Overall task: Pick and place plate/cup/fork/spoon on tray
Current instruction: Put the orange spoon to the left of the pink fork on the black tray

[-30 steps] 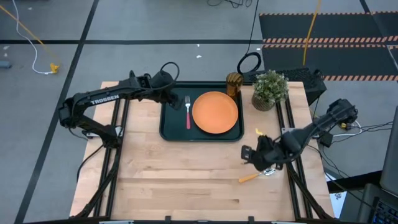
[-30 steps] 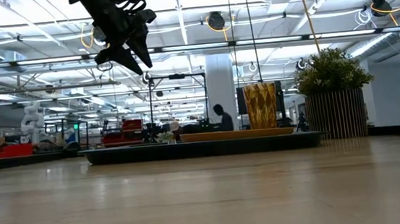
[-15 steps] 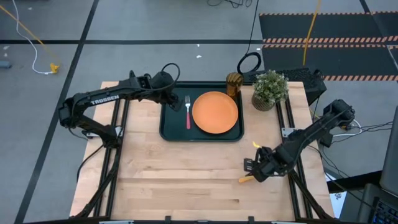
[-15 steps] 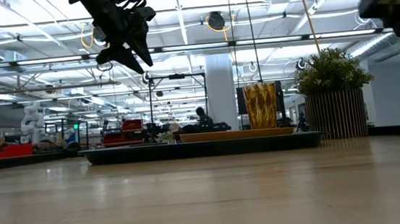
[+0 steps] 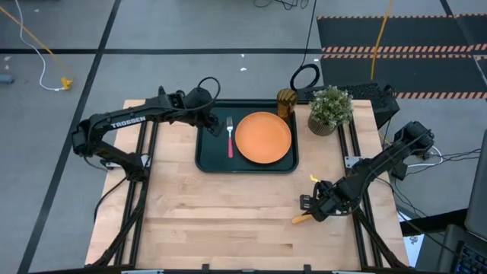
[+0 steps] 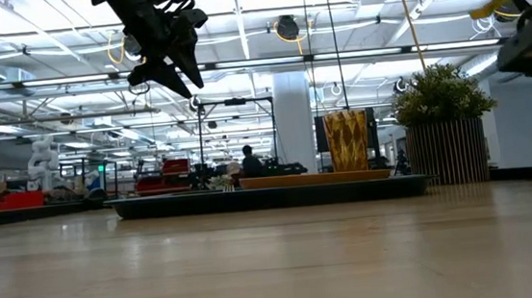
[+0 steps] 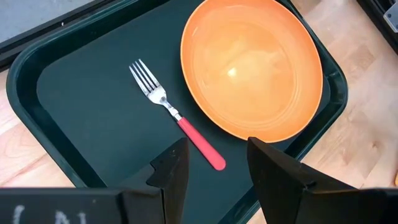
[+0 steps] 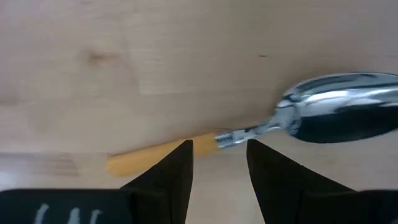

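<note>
Right gripper (image 5: 310,205) over spoon (image 5: 303,218), fork (image 5: 230,139) and plate (image 5: 263,138) on tray (image 5: 207,156)

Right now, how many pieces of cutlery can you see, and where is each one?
2. The fork lies on the tray, beside the plate. The spoon lies on the bare table, under the right gripper. None seems hidden.

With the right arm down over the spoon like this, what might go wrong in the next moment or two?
1. The right end effector is open, straddling the orange-yellow-handled silver spoon near the neck. The spoon lies flat on the wooden table, so the fingers may scrape the wood or let it slip out.
2. The dark green rectangular tray already holds the round orange plate and red-handled fork; the left end effector hovers open above it, so the arms could crowd at placing.
</note>
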Tool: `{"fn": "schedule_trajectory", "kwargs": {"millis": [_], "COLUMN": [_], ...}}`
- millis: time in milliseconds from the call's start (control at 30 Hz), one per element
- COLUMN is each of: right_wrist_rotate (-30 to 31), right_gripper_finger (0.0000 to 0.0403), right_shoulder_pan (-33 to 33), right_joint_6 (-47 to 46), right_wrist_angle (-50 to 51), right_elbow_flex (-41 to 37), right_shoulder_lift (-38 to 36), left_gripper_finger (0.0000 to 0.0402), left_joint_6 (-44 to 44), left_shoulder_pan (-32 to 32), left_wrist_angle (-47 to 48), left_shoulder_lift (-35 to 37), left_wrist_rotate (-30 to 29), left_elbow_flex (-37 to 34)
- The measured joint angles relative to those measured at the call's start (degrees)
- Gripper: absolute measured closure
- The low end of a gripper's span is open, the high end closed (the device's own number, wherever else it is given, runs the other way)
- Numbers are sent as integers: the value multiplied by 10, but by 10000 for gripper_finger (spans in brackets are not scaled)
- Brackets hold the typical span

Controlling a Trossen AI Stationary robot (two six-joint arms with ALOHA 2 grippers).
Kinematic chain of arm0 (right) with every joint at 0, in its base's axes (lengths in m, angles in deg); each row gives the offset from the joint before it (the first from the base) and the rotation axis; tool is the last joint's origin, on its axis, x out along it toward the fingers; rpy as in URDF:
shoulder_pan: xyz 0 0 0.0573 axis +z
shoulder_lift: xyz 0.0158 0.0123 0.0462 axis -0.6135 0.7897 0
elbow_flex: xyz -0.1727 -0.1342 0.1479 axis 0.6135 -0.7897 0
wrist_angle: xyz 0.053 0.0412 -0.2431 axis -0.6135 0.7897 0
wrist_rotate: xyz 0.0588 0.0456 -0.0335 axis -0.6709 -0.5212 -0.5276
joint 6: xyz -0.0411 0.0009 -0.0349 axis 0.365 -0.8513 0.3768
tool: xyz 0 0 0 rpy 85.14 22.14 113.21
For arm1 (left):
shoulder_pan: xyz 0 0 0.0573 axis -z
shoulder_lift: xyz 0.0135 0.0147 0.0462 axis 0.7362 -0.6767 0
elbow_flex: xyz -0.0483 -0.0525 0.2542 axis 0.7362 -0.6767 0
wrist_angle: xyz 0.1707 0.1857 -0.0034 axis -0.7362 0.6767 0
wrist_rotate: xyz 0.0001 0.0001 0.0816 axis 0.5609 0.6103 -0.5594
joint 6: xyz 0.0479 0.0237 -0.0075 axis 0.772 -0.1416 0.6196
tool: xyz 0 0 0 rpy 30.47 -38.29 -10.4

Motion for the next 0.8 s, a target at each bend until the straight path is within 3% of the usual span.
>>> {"fn": "schedule_trajectory", "kwargs": {"millis": [500, 800], "right_wrist_rotate": [-18, -2], "right_gripper_finger": [259, 259], "right_shoulder_pan": [-1, -17], "right_joint_6": [-3, 14], "right_wrist_angle": [-94, -98], "right_elbow_flex": [-54, -75], "right_shoulder_lift": [-1, -1], "left_gripper_finger": [238, 238], "left_joint_6": [-16, -21], "left_shoulder_pan": [0, 0], "left_wrist_angle": [-1, -1], "left_shoulder_lift": [0, 0], "left_wrist_rotate": [-1, -1], "left_elbow_flex": [0, 0]}}
